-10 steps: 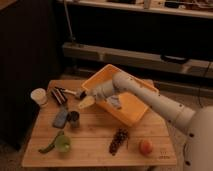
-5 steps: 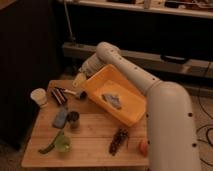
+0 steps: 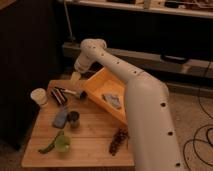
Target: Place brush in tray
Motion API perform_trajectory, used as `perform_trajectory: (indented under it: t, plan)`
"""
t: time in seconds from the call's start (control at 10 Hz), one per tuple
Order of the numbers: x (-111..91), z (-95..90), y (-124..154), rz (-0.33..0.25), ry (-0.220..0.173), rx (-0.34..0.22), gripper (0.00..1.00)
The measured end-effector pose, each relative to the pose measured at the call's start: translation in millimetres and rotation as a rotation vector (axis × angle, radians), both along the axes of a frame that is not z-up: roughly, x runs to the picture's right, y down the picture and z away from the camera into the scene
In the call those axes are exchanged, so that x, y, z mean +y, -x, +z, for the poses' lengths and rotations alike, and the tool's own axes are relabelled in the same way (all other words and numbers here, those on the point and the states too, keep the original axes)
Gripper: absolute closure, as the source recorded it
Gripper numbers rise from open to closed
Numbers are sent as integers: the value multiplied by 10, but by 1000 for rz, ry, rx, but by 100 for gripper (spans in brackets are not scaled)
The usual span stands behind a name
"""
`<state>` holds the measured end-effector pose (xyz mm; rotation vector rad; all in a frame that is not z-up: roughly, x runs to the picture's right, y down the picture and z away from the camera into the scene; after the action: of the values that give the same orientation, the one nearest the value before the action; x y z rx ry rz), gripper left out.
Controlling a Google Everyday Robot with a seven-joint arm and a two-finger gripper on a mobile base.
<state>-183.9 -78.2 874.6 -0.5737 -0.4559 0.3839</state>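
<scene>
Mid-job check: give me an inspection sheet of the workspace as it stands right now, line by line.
Surface: wooden table, most items on its left half.
Job's things: brush lies on the table left of the tray, not yet inside; the tray holds a blue-grey item.
Clutter: white cup, striped dark block, blue-grey oblong, small dark cup, green item, dark cluster.
Grippers: gripper open, nothing held, hanging by the tray's left corner, above the brush.
Cables: black cables loop on the floor at right.
Surroundings: dark cabinet at left, shelving behind.
</scene>
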Motion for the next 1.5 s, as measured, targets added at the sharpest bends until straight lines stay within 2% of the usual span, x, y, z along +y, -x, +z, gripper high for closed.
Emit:
perform_trajectory:
  t: [0.2,0.6,0.9,1.1,1.3,1.5]
  plan:
    - [274,261,-79,-16,6,59,20]
    - [538,590,-44,-44,43,105,20]
    - [579,686,-21,-72,59,127,20]
    - [690,765,-22,-87,76,135,20]
    - [788,805,27,-98,86,133,20]
    - [806,810,13,-103,87,140,20]
